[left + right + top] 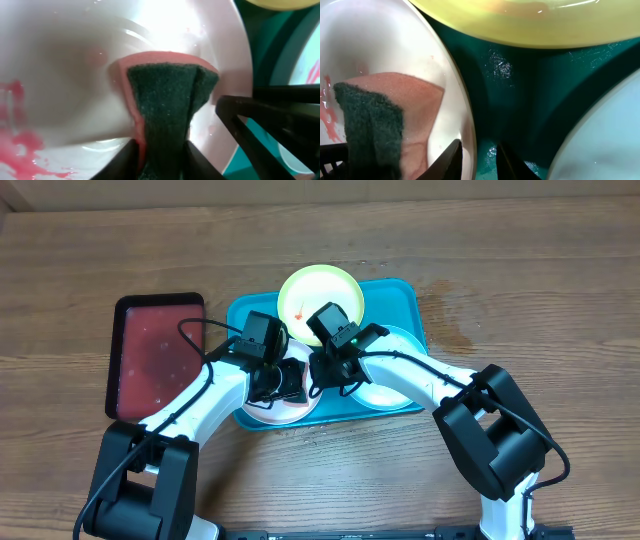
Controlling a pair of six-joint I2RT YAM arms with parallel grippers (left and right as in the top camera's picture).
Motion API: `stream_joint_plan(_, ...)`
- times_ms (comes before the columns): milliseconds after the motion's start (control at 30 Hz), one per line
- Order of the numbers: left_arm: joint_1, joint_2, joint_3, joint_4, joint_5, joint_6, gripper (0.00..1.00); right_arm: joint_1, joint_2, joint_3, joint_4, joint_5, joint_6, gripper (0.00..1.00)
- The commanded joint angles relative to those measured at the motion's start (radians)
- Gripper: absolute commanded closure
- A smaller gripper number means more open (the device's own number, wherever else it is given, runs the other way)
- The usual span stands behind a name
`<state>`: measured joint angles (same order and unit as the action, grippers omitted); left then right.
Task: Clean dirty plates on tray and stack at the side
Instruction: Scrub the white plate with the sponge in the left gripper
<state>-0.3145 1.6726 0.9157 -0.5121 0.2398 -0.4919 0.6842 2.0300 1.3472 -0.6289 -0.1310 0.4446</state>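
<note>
Teal tray [405,298] lies beneath both claws, carrying the plates. On it, the white plate [60,65] sits directly under the left gripper [162,156], whose jaws pinch a pink-and-green sponge [170,100] pressed onto it. The right gripper [479,160] looks clamped on that plate's rim. This appears to be the scrubbing step. Red smears [20,145] lie left of the sponge, so the next move calls for a firm sweep that way.
</note>
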Motion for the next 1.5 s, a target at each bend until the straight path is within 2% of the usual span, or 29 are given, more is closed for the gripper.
stream_joint_plan(0,0.0,0.009,-0.01,-0.007,-0.089,0.016,0.77,0.002,0.009,-0.012,0.0,-0.004,0.001,0.75)
stream_joint_plan(133,0.0,0.009,-0.01,-0.014,-0.148,0.016,0.81,0.002,0.009,-0.012,0.0,-0.004,0.001,0.75)
stream_joint_plan(167,0.0,0.009,-0.01,-0.014,-0.147,0.017,0.78,0.002,0.009,-0.012,0.0,-0.004,0.002,0.75)
stream_joint_plan(333,0.0,0.009,-0.01,-0.002,-0.084,0.016,0.51,0.002,0.009,-0.012,0.001,-0.004,0.002,0.75)
stream_joint_plan(400,0.0,0.009,-0.01,0.006,-0.06,0.016,0.49,0.002,0.009,-0.012,0.001,-0.004,0.001,0.75)
stream_joint_plan(467,0.0,0.009,-0.01,0.01,-0.06,0.016,0.52,0.002,0.009,-0.012,0.001,-0.004,0.001,0.75)
stream_joint_plan(567,0.0,0.009,-0.01,0.019,-0.06,0.016,0.64,0.002,0.009,-0.012,0.0,-0.004,0.001,0.75)
stream_joint_plan(733,0.0,0.009,-0.01,0.027,-0.072,0.017,0.69,0.002,0.009,-0.012,0.0,-0.004,0.001,0.75)
stream_joint_plan(800,0.0,0.009,-0.01,0.022,-0.087,0.018,0.78,0.002,0.009,-0.012,0.0,-0.004,0.001,0.75)
stream_joint_plan(933,0.0,0.009,-0.012,0.008,-0.094,0.052,0.89,0.002,0.009,-0.012,-0.002,-0.004,0.001,0.75)
stream_joint_plan(1067,0.001,0.009,-0.012,-0.037,-0.206,0.073,0.95,0.002,0.009,-0.012,-0.005,-0.004,0.001,0.75)
stream_joint_plan(1267,0.002,0.008,-0.01,-0.113,-0.463,0.073,0.96,0.002,0.009,-0.012,-0.005,-0.004,0.001,0.75)
stream_joint_plan(1467,0.002,0.008,0.034,-0.169,-0.587,0.073,0.96,0.002,0.009,-0.012,-0.004,-0.001,0.001,0.74)
